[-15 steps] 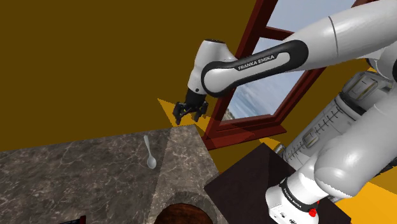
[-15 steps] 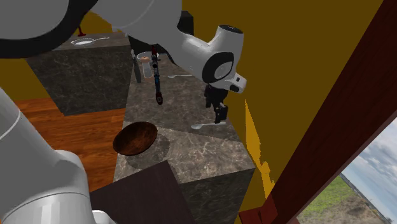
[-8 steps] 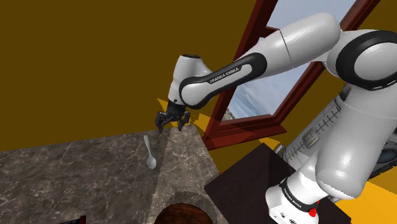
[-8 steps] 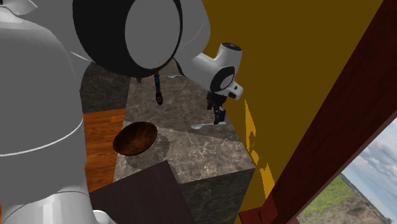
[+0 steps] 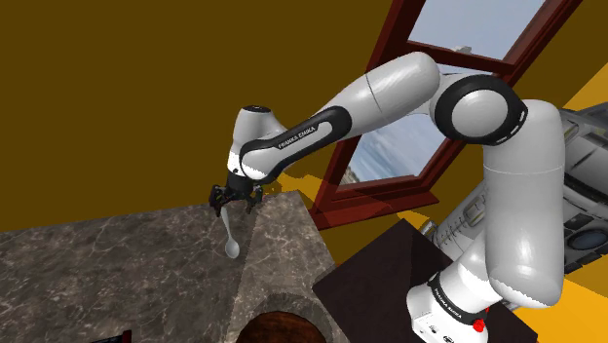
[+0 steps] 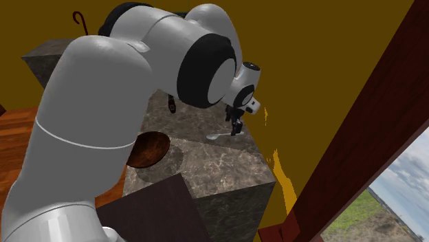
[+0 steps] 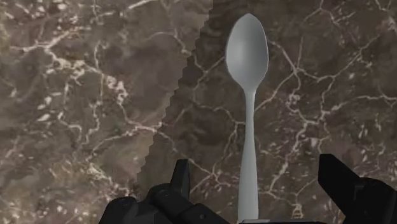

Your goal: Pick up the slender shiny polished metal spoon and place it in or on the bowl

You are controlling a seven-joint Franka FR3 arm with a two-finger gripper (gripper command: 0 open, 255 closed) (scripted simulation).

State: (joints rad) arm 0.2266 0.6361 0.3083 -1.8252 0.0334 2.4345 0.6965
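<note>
Dark marbled countertop (image 5: 107, 258) has the grey spoon (image 7: 249, 114) lying flat, and the black gripper (image 5: 234, 203) hovers right over its handle, fingers spread wide, holding nothing.

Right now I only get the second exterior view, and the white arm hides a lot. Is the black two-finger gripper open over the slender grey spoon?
Observer: Yes. In the wrist view the fingers of the black two-finger gripper stand apart, either side of the handle of the slender grey spoon, not touching it.
Operator: Centred?
Observer: Roughly. The handle runs about midway between them, over the dark veined marble counter.
</note>
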